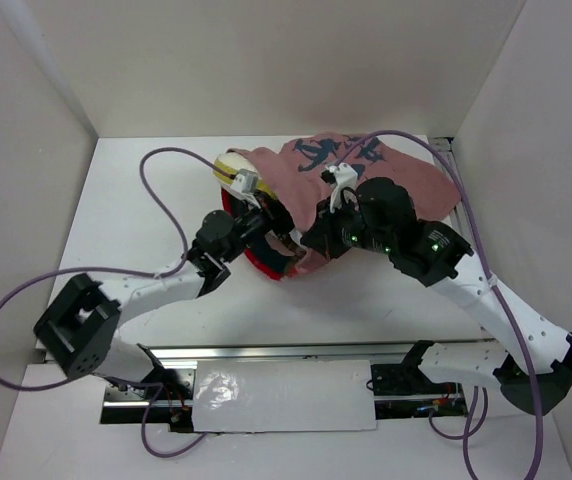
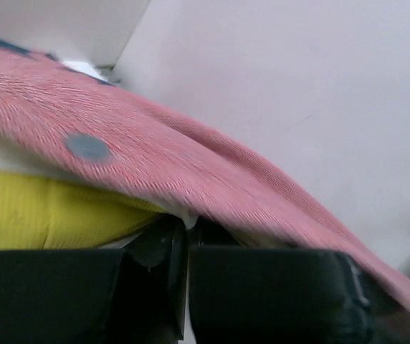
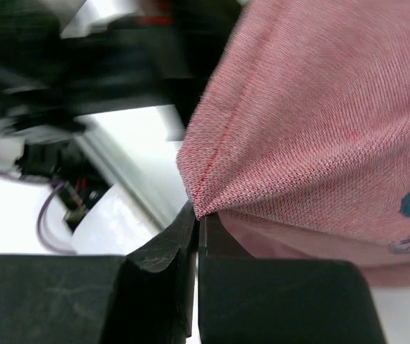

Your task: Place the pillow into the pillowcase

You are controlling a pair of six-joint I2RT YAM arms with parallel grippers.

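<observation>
The pillowcase (image 1: 366, 170) lies bunched at the back of the table, its faded pink side with dark marks facing up and a red part (image 1: 261, 262) of the pillow showing at the front. The pale-yellow part of the pillow (image 1: 231, 165) pokes out at its left end. In the left wrist view the pink pillowcase (image 2: 191, 172) drapes over the yellow part of the pillow (image 2: 40, 215). My left gripper (image 2: 187, 228) (image 1: 269, 226) is shut on a corner of the pillow. Close beside it, my right gripper (image 3: 199, 218) (image 1: 304, 245) is shut on a seamed fold of the pillowcase (image 3: 320, 115).
White walls (image 1: 26, 150) enclose the table on three sides. Purple cables (image 1: 156, 180) loop over the left and right of the table. A metal rail with a white sheet (image 1: 281, 395) runs along the near edge between the arm bases.
</observation>
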